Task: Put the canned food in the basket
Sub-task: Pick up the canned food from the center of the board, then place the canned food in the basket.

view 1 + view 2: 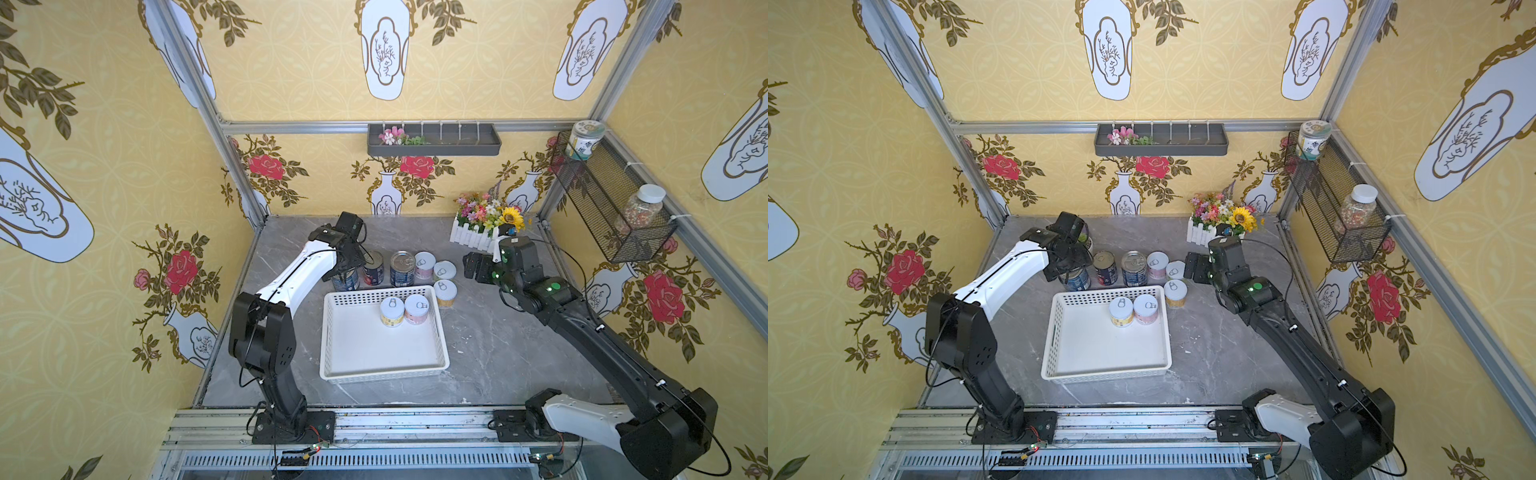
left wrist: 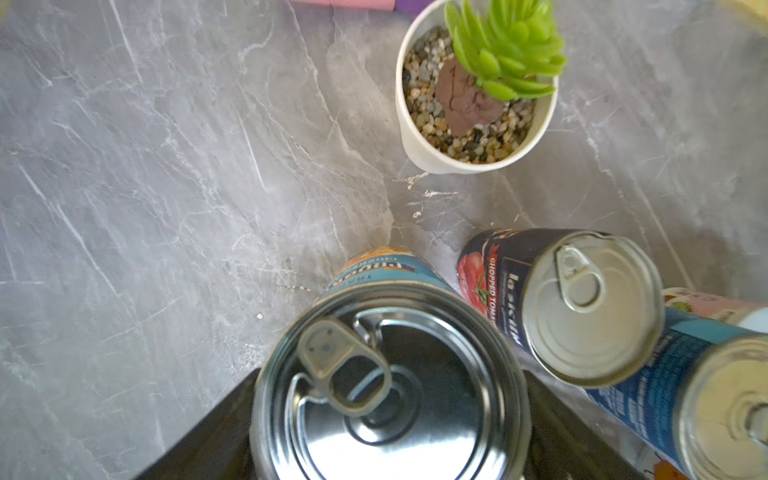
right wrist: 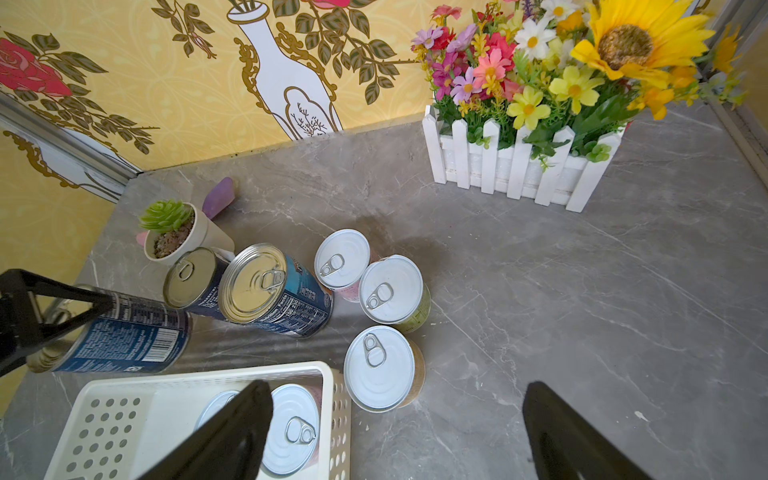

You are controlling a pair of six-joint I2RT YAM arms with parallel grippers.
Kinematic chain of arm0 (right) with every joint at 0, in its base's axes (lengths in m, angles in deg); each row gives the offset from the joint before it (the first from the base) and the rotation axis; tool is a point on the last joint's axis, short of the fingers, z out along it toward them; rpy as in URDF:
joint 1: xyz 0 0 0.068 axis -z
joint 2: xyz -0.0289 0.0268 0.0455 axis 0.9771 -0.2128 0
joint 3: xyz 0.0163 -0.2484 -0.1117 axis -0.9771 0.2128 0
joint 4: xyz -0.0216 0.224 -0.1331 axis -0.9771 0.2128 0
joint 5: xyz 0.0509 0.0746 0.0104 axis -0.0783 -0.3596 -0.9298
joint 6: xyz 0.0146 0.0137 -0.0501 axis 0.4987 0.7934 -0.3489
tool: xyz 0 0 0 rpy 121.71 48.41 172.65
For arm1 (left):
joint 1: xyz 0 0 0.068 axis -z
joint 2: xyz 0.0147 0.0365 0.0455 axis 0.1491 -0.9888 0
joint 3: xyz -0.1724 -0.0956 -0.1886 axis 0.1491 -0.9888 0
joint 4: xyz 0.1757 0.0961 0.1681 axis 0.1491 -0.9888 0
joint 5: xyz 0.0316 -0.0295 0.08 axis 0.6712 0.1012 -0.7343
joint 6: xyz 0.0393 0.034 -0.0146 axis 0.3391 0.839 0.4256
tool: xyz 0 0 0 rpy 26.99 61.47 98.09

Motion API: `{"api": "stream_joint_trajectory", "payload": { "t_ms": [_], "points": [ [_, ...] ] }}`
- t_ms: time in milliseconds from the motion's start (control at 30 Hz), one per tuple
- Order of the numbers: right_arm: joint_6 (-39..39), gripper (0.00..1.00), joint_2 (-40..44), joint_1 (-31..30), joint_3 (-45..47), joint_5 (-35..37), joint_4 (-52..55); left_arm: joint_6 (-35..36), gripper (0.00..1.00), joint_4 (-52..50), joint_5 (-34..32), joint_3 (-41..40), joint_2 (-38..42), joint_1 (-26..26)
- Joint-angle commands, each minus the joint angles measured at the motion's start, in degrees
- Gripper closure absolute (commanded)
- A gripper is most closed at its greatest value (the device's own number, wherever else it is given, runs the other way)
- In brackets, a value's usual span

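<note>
Inside left end effector (image 1: 345, 268): blue can (image 2: 415, 415), clamped.

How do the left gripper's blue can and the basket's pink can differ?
The blue can is larger, metal-topped; the pink can smaller, white-lidded. The blue can is outside the basket, in the left gripper; the pink can sits free inside. Both have pull-tabs.

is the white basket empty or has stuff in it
Not empty: the basket holds two white-lidded cans, upright, side by side in its far right corner; the rest of its floor is bare.
</note>
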Motion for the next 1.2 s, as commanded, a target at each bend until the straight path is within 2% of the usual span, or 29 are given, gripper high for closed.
{"api": "stream_joint_trajectory", "payload": {
  "t_ms": [0,233,333,467,667,867,1167],
  "points": [
    [-0.13,0.03,-0.22,0.04,-0.53,-0.17,-1.14,-0.74,0.28,0.31,-1.07,0.34,2.31,0.56],
    [-0.19,0.03,-0.23,0.02,-0.53,-0.08,-1.19,-1.3,0.27,-3.77,-1.15,2.26,6.61,4.44],
    [-0.17,0.03,-0.21,0.04,-0.59,0.01,-1.16,-1.8,0.27,-5.1,-2.18,2.91,9.56,8.74],
    [-0.19,0.03,-0.32,0.04,-0.53,-0.02,-1.19,-2.55,0.27,-5.45,-2.31,2.39,14.23,11.2],
    [-0.27,0.03,-0.41,0.04,-0.53,0.07,-1.21,-2.41,0.27,-4.43,0.46,-1.52,18.99,13.68],
    [-0.33,0.03,-0.4,0.01,-0.38,0.39,-1.19,-2.68,0.27,-3.62,0.58,-5.42,21.97,16.59],
    [-0.38,0.03,-0.72,0.02,-0.27,0.58,-1.25,-1.82,0.27,0.18,2.12,-12.05,24.4,16.95]
  ]
}}
